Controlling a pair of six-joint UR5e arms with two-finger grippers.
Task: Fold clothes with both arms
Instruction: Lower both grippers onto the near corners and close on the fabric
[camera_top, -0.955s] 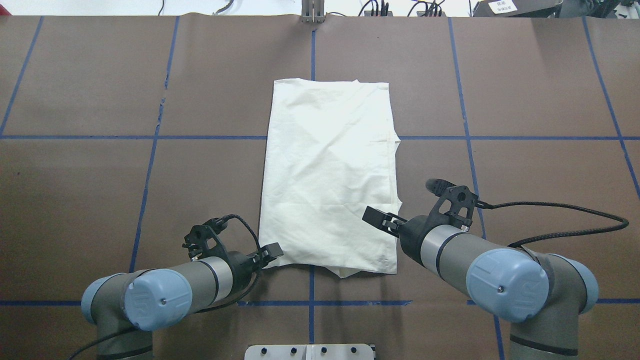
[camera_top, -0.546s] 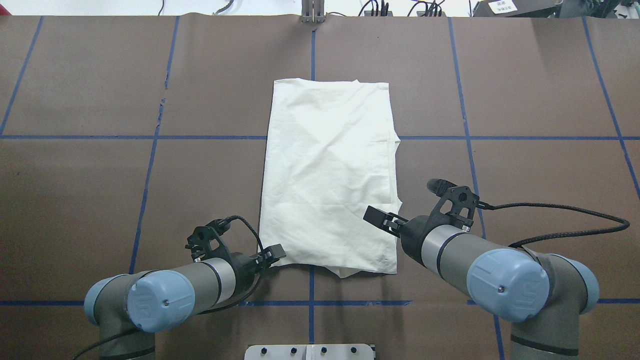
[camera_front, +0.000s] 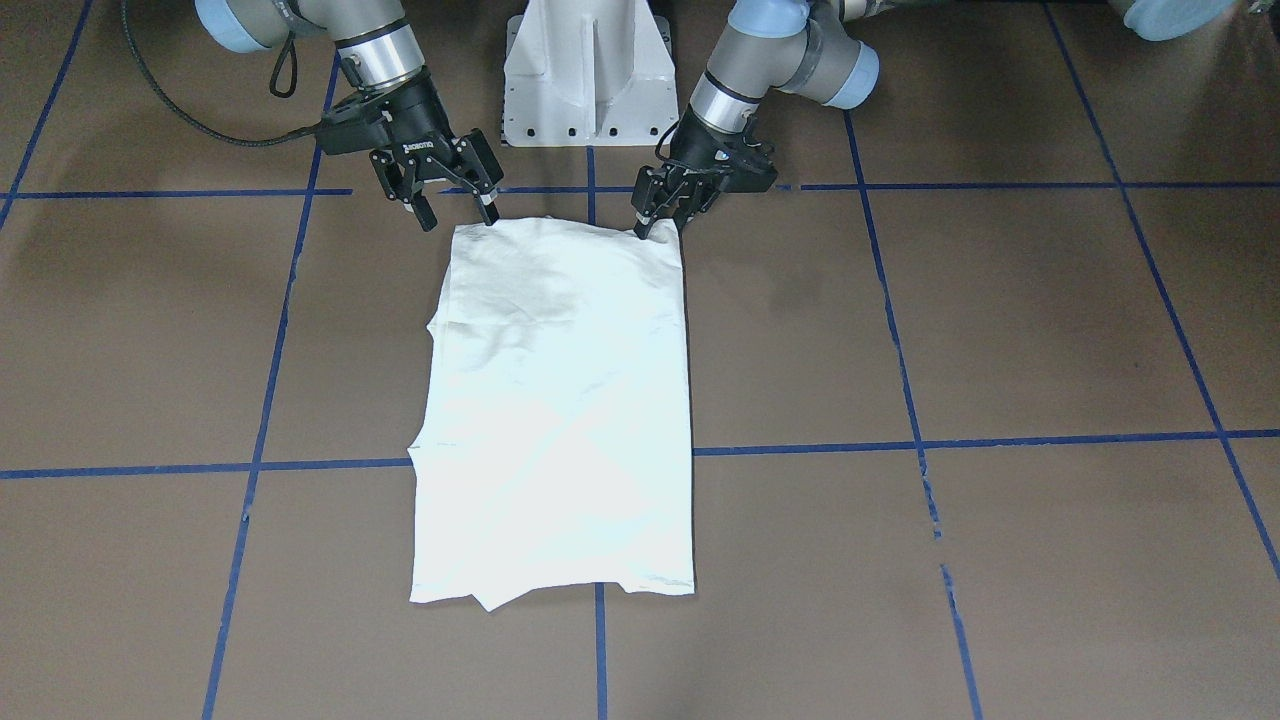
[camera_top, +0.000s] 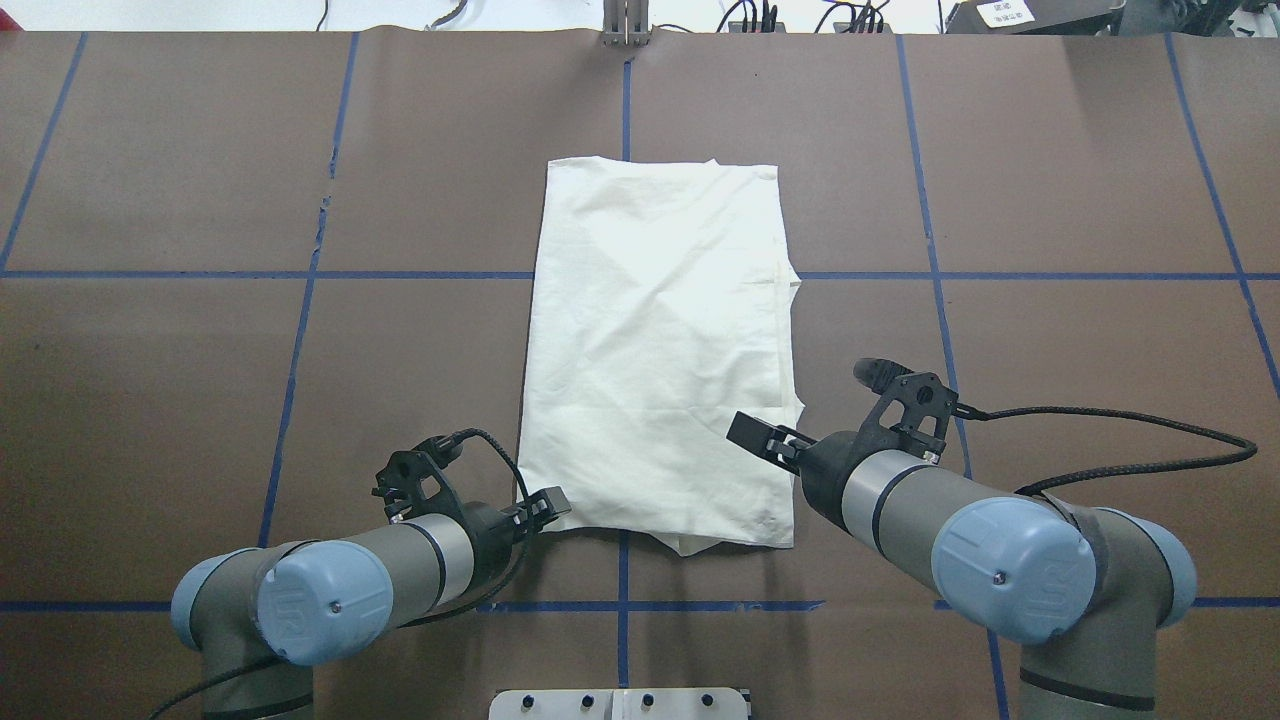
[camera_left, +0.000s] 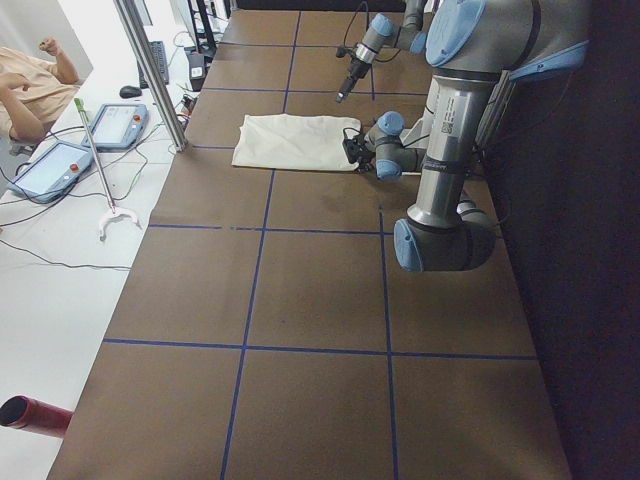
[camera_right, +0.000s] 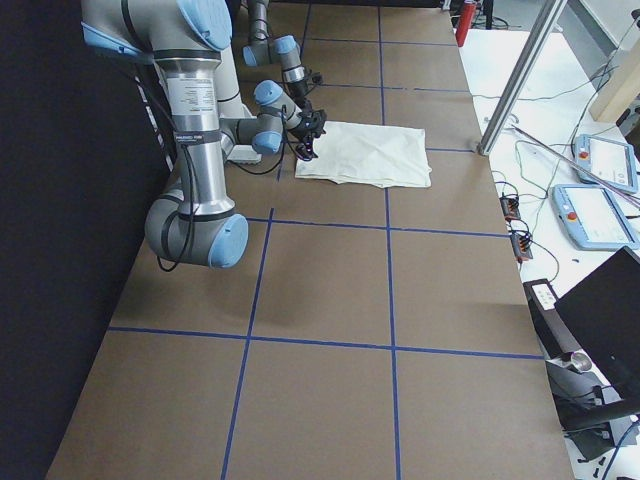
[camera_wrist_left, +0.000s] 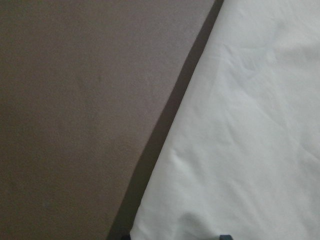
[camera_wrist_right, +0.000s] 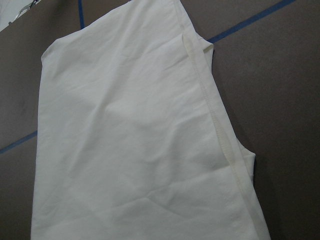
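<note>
Two grippers are at the near short edge of the shirt (camera_front: 560, 400).

From the front, we see the shirt lying flat in the middle of the brown table (camera_front: 1000, 330). It is folded into a long strip, and its long way runs straight away from the robot. The left gripper (camera_front: 652, 222) touches one near corner with its fingers still well apart, starting to close. It has not pinched the cloth yet. The right gripper (camera_front: 458, 212) is by the other near corner, spread wide, with nothing in it.

From overhead, the left one sits low at its corner, so we think it is nearer to a hold. The right one hangs over the cloth. We think the near edge must go up and over toward the far edge, so both corners need a grip first.

The side views show the right one up above the shirt.

The left wrist view shows a soft, plain white edge. The right wrist view shows light wrinkles and a stitched seam (camera_wrist_right: 220, 135) down one side.
</note>
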